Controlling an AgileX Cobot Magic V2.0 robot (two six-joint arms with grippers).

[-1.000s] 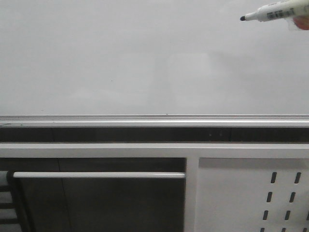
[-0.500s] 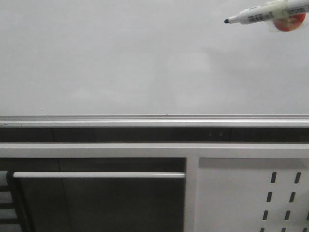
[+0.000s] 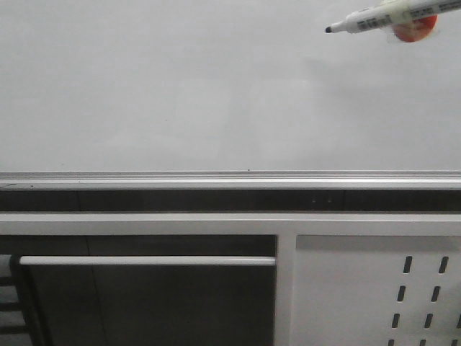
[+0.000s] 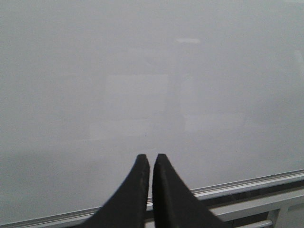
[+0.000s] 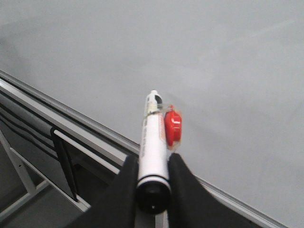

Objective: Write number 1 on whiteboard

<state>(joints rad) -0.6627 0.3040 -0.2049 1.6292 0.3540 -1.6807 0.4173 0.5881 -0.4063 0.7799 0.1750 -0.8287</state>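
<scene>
The whiteboard [image 3: 180,86] fills the upper half of the front view, glossy white-grey, with its silver rail [image 3: 230,179] along the bottom. No number 1 shows on the board. A white marker pen [image 3: 378,18] with a black tip and a red piece taped to it lies nearly level at the board's top right, tip pointing left. In the right wrist view my right gripper [image 5: 153,159] is shut on the marker [image 5: 153,142], which points at the whiteboard [image 5: 213,57]. I cannot tell if the tip touches. My left gripper [image 4: 151,156] is shut on nothing, facing the whiteboard [image 4: 142,71].
Below the rail runs a dark gap and a white frame. A perforated grey metal panel [image 3: 374,295] sits at the lower right, and a white horizontal bar [image 3: 144,261] crosses a dark opening at the lower left. A black upright bar [image 5: 64,161] shows below the rail.
The marker has moved left across the top right of the board, its tip shifting left by a small amount each step. The board surface looks the same.
</scene>
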